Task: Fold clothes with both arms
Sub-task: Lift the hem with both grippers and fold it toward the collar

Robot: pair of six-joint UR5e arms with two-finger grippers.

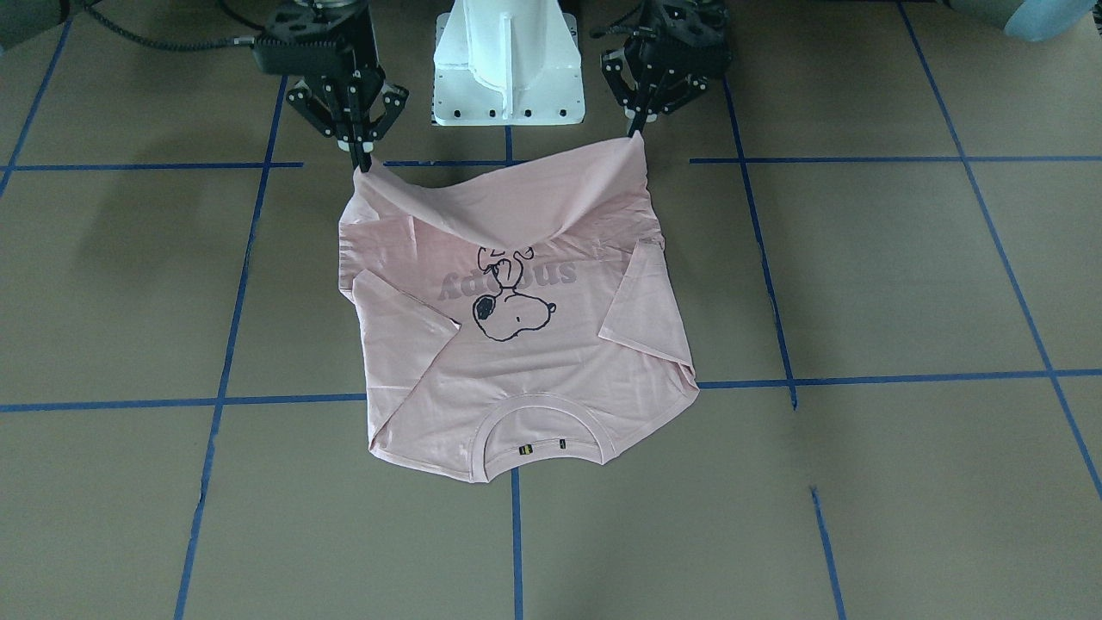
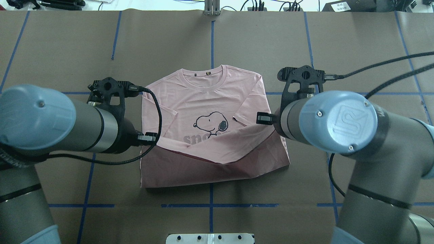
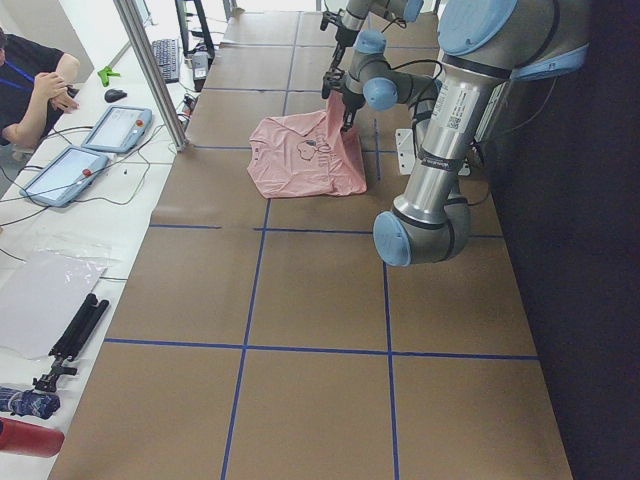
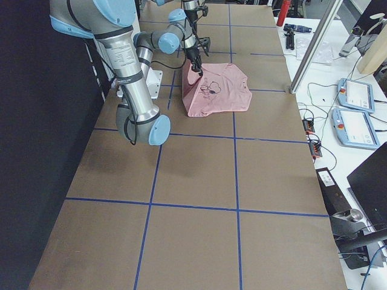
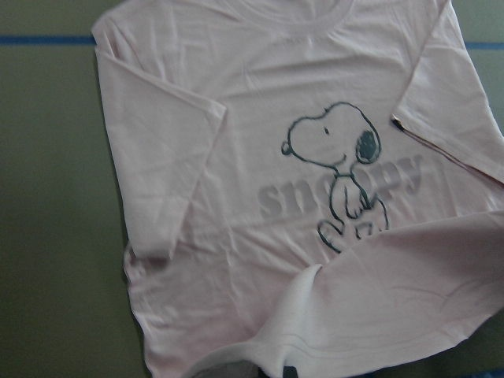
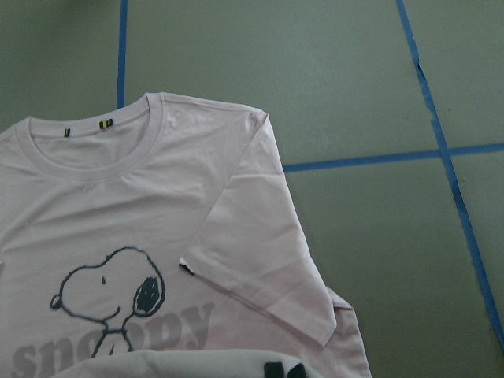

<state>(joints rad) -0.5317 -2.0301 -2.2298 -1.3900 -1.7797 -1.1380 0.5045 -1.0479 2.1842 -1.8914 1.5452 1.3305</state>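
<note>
The clothes are one pale pink T-shirt (image 1: 516,362) lying print-up on the brown table, collar (image 1: 538,430) away from the robot and both sleeves folded in over the front. Its hem is lifted off the table and sags between the two grippers, covering the lower part of the dog print (image 2: 212,123). My left gripper (image 1: 637,133) is shut on one hem corner. My right gripper (image 1: 363,164) is shut on the other. In the overhead view the wrists hide both sets of fingers. Both wrist views look down on the T-shirt (image 5: 236,157) (image 6: 157,220) with the raised hem along their lower edge.
The white pedestal base (image 1: 508,69) stands just behind the raised hem, between the arms. Blue tape lines (image 1: 516,534) grid the brown table cover. A side bench beyond the table's far edge holds tablets (image 3: 115,128), with a person (image 3: 30,80) seated there.
</note>
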